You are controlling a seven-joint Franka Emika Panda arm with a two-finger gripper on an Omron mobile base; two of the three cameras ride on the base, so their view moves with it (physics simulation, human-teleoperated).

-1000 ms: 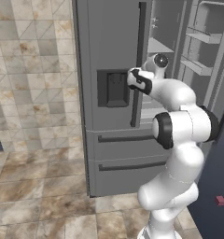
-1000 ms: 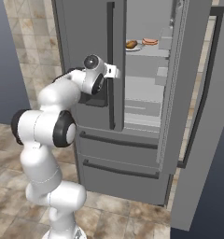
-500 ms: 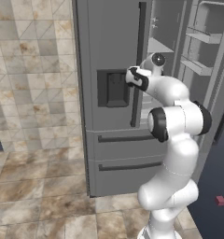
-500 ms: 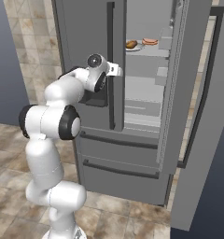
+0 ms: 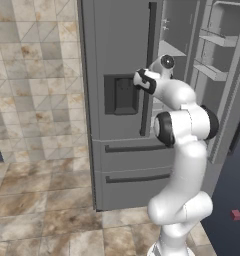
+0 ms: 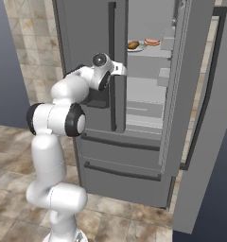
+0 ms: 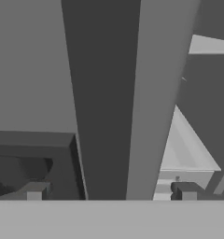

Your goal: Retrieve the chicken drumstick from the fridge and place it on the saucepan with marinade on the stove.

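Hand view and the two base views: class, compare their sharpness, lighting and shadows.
Hand view: very close to the fridge, so its door handle is a flat dark band with soft edges; the tool has its tips wide apart. Left base view: even rendered light, no glare. Right base view: brightest inside the fridge, where the drumstick is small and slightly blurred.

Both base views look forward at the fridge point(image 5: 122, 100) from behind the arm, one from each side; the hand view sits close against its door handle point(image 7: 104, 102).
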